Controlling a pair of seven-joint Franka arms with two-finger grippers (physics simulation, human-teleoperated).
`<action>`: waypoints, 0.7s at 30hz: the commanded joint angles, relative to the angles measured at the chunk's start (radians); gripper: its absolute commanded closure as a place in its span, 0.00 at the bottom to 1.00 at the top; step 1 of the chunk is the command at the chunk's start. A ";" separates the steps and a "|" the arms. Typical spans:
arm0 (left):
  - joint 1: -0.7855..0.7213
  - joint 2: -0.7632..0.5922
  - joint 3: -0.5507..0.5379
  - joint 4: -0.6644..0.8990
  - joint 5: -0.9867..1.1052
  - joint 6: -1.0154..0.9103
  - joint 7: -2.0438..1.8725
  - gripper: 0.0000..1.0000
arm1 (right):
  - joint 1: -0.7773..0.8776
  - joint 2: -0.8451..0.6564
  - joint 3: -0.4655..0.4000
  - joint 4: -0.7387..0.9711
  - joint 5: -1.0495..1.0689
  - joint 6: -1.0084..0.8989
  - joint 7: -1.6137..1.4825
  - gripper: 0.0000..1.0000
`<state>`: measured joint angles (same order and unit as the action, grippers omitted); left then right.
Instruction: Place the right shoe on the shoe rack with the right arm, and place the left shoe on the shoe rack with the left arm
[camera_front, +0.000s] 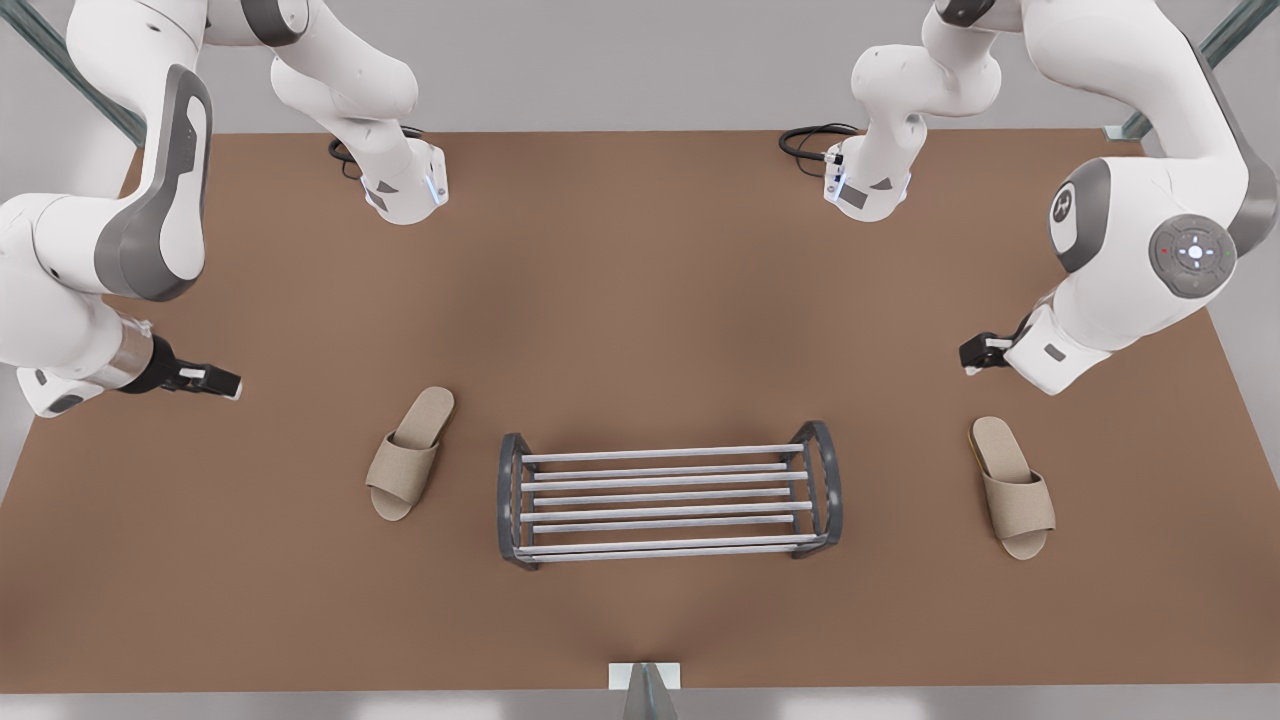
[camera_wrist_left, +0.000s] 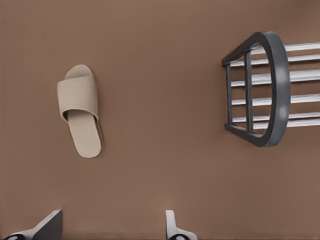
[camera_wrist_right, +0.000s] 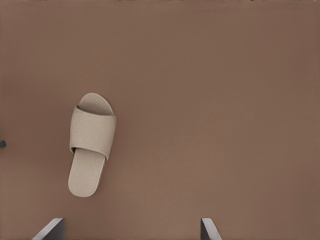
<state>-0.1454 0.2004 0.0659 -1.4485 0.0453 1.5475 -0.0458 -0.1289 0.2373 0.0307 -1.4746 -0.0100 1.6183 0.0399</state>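
The shoe rack (camera_front: 660, 453) stands empty at the table's middle, silver bars between dark arched ends; one end (camera_wrist_left: 278, 85) shows in the left wrist view. The left shoe (camera_front: 1012, 487) (camera_wrist_left: 81, 110), a beige slipper, lies flat on the front view's right. My left gripper (camera_front: 978, 354) (camera_wrist_left: 110, 231) hovers open just behind its heel. The right shoe (camera_front: 409, 453) (camera_wrist_left: 0, 0) is a matching slipper lying angled on the front view's left.
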 joint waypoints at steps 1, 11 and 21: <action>0.000 0.000 0.000 0.000 0.010 -0.032 -0.048 0.00 | 0.000 -0.001 0.000 0.000 0.001 0.018 0.012 0.00; 0.017 -0.038 0.365 -1.009 -2.176 1.023 1.783 0.00 | 0.054 -0.164 0.051 -0.481 0.013 0.701 0.926 0.00; 0.129 0.001 0.425 -1.228 -2.598 0.568 2.881 0.00 | 0.035 -0.141 0.137 -0.983 0.122 1.802 1.348 0.00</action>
<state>-0.0216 0.1962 0.4896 -2.6658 -2.4381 2.2456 1.2084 -0.0783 0.0894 0.1618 -2.4408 0.0867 2.9558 0.7197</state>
